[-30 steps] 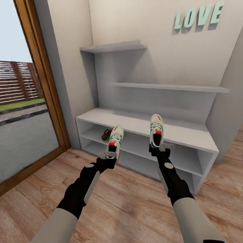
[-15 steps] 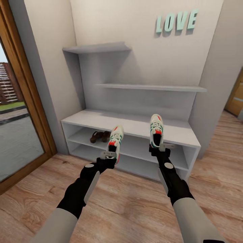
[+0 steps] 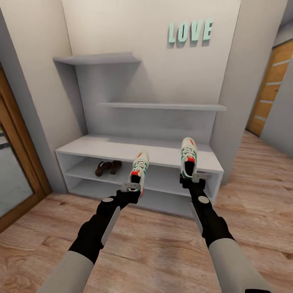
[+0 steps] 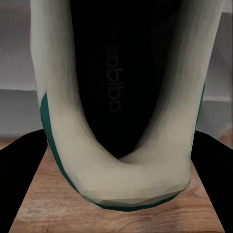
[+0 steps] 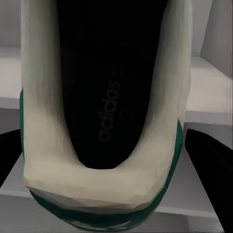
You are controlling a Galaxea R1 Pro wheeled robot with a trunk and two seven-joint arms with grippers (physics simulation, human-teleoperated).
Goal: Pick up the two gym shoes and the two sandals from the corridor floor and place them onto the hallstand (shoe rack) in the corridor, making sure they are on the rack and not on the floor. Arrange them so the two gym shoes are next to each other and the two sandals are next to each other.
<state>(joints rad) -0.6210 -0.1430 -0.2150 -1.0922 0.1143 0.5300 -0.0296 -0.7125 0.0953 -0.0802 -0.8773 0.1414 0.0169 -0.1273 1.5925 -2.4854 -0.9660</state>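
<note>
Each arm holds a cream-white gym shoe by the heel, toe pointing at the hallstand (image 3: 101, 143). My left gripper (image 3: 133, 186) is shut on the left gym shoe (image 3: 139, 166), whose heel and dark inside fill the left wrist view (image 4: 121, 179). My right gripper (image 3: 193, 178) is shut on the right gym shoe (image 3: 188, 155), seen close in the right wrist view (image 5: 97, 184). Both shoes hang in the air in front of the rack's bench. The two brown sandals (image 3: 107, 167) lie side by side on the rack's upper open shelf level, at its left.
The corridor floor (image 3: 154, 240) of wood planks runs between me and the rack. A wood-framed glass door (image 3: 16, 171) is at the left. Green LOVE letters (image 3: 190, 31) hang on the wall. Another wooden door (image 3: 270, 89) shows at the right.
The whole view has swung to the right, so the rack and sandals sit further left in the picture. Both arms keep the same pose with the shoes held.
</note>
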